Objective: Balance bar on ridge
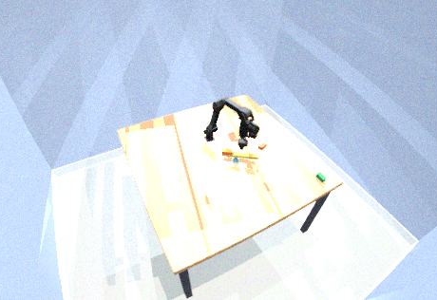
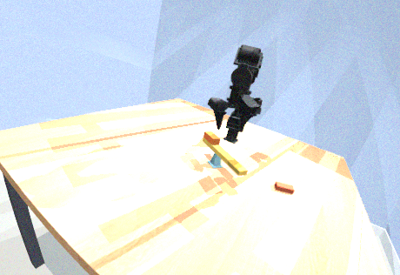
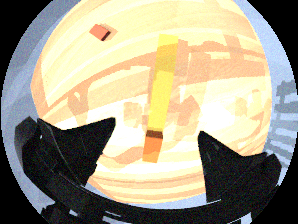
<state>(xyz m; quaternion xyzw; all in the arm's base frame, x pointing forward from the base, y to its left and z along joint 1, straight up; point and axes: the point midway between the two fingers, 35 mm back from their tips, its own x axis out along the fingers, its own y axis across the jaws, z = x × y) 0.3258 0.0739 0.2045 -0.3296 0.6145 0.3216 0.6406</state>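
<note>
A yellow bar [image 1: 243, 156] [image 2: 229, 157] [image 3: 162, 95] lies across a small blue ridge [image 1: 236, 161] [image 2: 216, 162], which is nearer the bar's block end. An orange-red block [image 1: 227, 153] [image 2: 211, 138] [image 3: 152, 147] sits on that end. Both bar ends appear off the table; a slight tilt cannot be ruled out. My gripper [image 1: 248, 139] [image 2: 230, 129] [image 3: 157, 125] is wide open and empty, above and apart from the bar. In the wrist view the fingers stand on either side of the bar near the block. The ridge is hidden in the wrist view.
A loose red block [image 1: 262, 146] [image 2: 284, 188] [image 3: 100, 32] lies on the wooden table [image 1: 236, 204] [image 2: 124, 183] off the bar's other end. A green block [image 1: 321, 177] lies near the table's right corner. The arm's base stands behind the bar.
</note>
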